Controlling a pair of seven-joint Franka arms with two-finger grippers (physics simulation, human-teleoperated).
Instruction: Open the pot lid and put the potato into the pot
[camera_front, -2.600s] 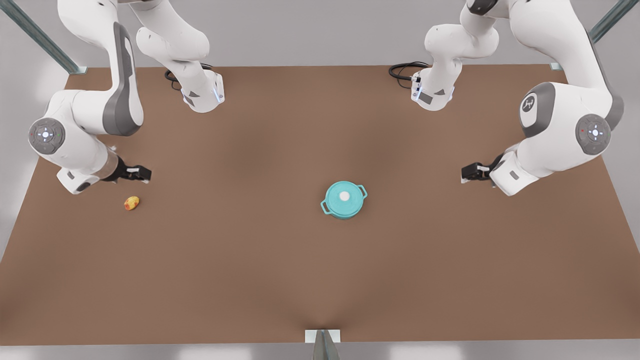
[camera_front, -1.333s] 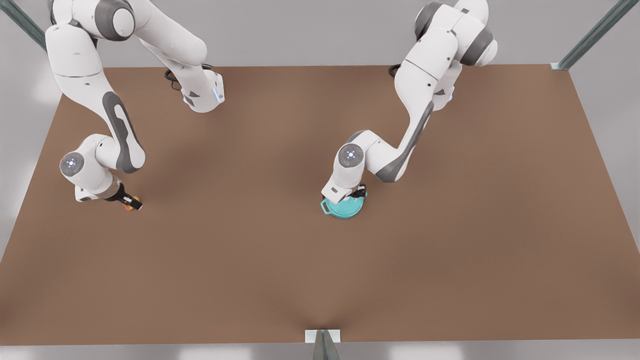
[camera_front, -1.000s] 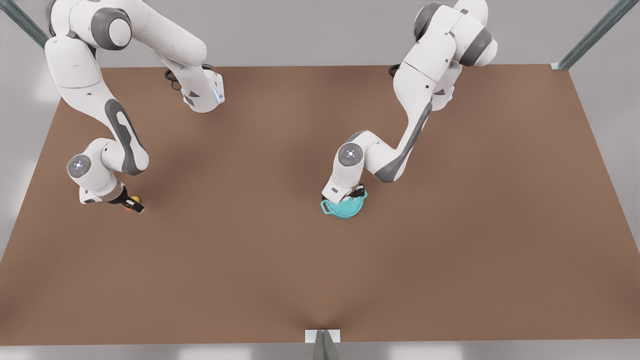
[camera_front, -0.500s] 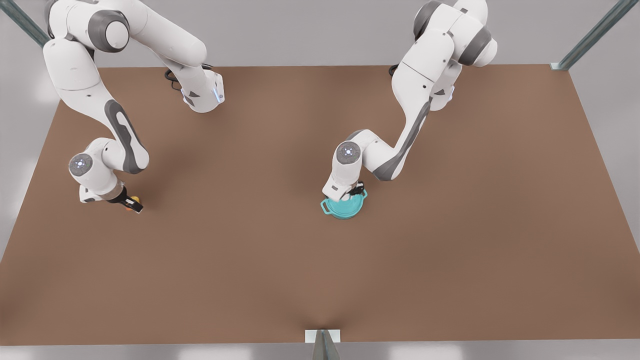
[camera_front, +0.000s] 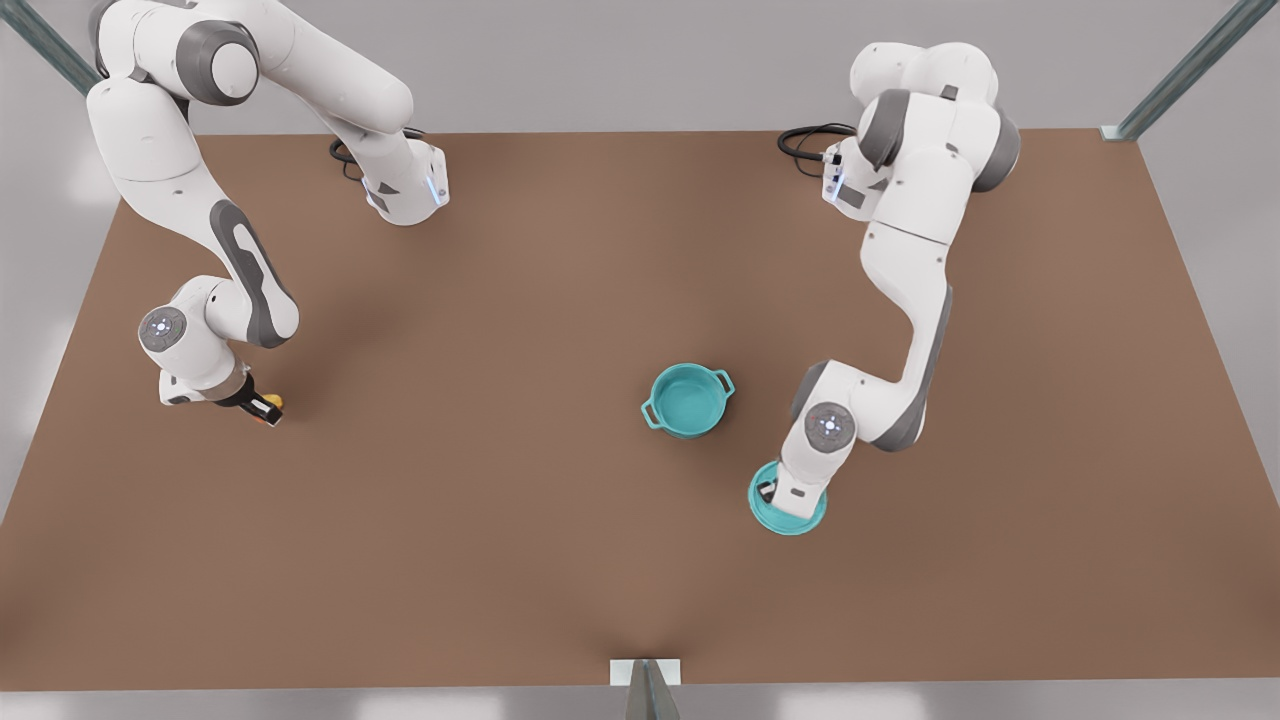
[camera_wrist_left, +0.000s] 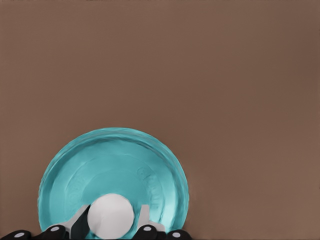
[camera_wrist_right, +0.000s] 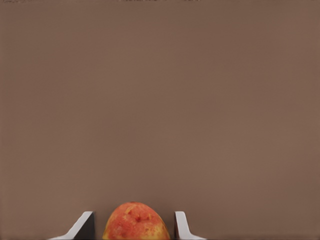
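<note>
The teal pot (camera_front: 688, 399) stands uncovered near the table's middle, its teal inside showing. The pot lid (camera_front: 800, 522) sits low at the table toward the front view's right, in front of the pot. My left gripper (camera_front: 783, 497) is over it, shut on the white knob (camera_wrist_left: 111, 216) of the pot lid (camera_wrist_left: 115, 165). At the front view's left, my right gripper (camera_front: 262, 407) is shut on the potato (camera_front: 272, 402). The right wrist view has the potato (camera_wrist_right: 136, 222), yellow-orange and red, between the two fingers (camera_wrist_right: 84, 226).
The brown table (camera_front: 500, 500) spreads wide around the pot. Both arm bases (camera_front: 405, 185) stand at the far edge with black cables (camera_front: 805, 140) beside them. A small bracket (camera_front: 645, 672) sits at the near edge.
My left gripper has lifted the lid off the pot and carried it to the front view's right and nearer the front edge. The right gripper has stayed at the potato.
</note>
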